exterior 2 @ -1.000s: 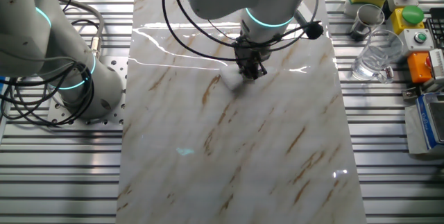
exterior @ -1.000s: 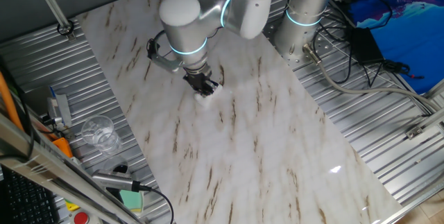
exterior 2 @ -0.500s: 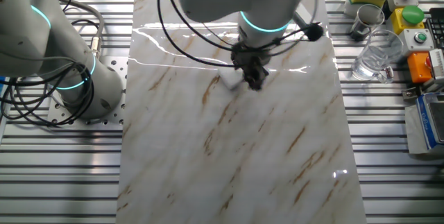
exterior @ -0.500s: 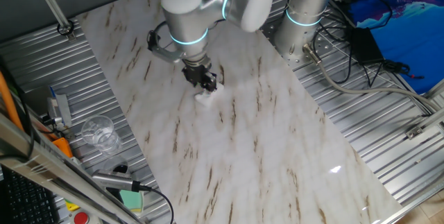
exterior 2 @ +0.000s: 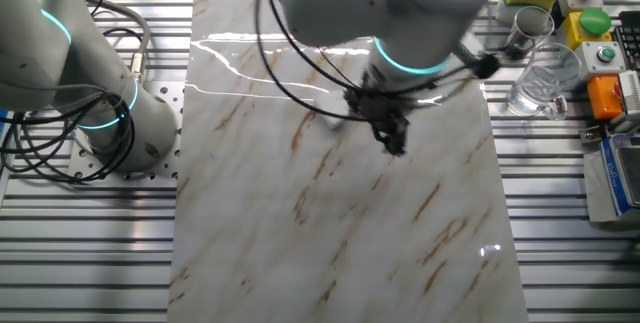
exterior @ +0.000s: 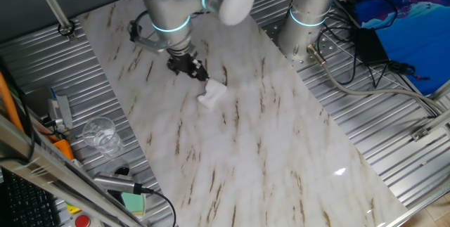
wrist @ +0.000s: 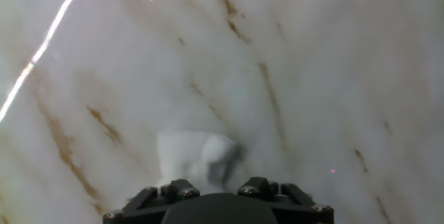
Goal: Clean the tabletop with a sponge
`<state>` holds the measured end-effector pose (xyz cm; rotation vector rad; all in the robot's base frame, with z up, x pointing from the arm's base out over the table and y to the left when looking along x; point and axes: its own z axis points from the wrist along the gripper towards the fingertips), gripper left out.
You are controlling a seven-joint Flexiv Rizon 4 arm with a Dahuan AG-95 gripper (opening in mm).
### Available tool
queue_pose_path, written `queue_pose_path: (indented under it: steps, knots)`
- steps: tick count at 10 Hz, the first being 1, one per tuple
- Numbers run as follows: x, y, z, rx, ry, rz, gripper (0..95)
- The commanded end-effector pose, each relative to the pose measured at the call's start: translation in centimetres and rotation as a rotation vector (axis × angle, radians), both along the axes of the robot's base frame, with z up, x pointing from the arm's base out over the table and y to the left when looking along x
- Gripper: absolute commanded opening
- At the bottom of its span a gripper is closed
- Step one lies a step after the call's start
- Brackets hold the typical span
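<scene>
The end effector [exterior: 188, 67] hangs low over the worktop [exterior: 281, 157], just beside the one sponge [exterior: 211, 94], which lies free on the marble near the slab's middle. Its fingers are spread open. Bare marble stretches wide toward the near end. One glass [exterior: 100, 135] stands off the slab's edge.

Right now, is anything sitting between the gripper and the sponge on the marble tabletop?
Nothing visible does. The sponge lies on bare tabletop just beside the gripper, apparently not held; only veined marble shows around it in the hand view.
</scene>
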<state>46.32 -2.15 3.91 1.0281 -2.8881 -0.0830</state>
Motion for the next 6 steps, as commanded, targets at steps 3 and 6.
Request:
queue_pose_path:
  steps: [3,6]
  knots:
    - [1.41,-0.56,-0.25,-0.01,0.006,0.036,0.0]
    - [1.29,-0.54,-0.17,-0.003,0.029,0.067,0.0]
